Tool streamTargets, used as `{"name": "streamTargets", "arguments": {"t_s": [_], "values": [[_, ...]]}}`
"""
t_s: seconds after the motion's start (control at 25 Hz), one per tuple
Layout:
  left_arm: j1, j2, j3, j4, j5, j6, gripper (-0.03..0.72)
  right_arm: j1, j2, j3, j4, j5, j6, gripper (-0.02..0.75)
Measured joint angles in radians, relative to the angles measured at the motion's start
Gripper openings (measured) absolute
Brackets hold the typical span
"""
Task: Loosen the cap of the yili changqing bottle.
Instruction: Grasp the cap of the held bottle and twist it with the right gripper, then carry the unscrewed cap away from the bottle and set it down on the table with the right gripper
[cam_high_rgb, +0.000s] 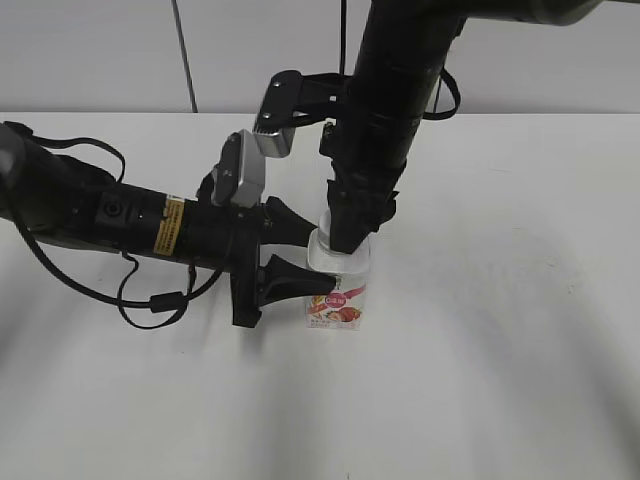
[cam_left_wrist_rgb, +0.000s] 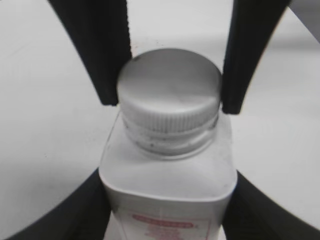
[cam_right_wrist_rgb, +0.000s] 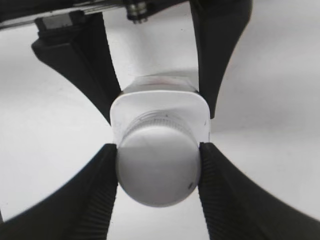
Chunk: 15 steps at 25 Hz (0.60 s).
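The yili changqing bottle (cam_high_rgb: 340, 290) stands upright on the white table, white with a pink-red label. My left gripper (cam_high_rgb: 290, 280) comes in from the left and is shut on the bottle's body (cam_left_wrist_rgb: 167, 185), one finger on each side. My right gripper (cam_high_rgb: 345, 235) comes down from above and is shut on the white cap (cam_right_wrist_rgb: 157, 167), its ribbed fingers pressed on both sides. In the left wrist view the cap (cam_left_wrist_rgb: 170, 95) sits on the neck with the right gripper's two fingers (cam_left_wrist_rgb: 170, 102) beside it. In the exterior view the cap is partly hidden by the right gripper.
The white table (cam_high_rgb: 500, 350) spreads all around the bottle. A pale wall (cam_high_rgb: 100, 50) runs along the back. The left arm's black body and cables (cam_high_rgb: 110, 225) lie low across the left side of the table.
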Motion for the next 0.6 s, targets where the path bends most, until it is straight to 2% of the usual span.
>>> {"name": "streamTargets", "arguments": {"t_s": [0.24,0.4,0.6], "values": [[0.0,0.0,0.0,-0.001,0.001,-0.001,0.4,0.0,0.0,-0.089,0.011,0.017,-0.041,0.393],[0.0,0.0,0.0,-0.007,0.001,-0.002,0.4,0.0,-0.02,-0.13,0.004,0.017,0.112,0.392],[0.0,0.0,0.001,-0.029,0.007,-0.004,0.4,-0.03,-0.061,-0.142,-0.063,0.018,0.417,0.392]]}}
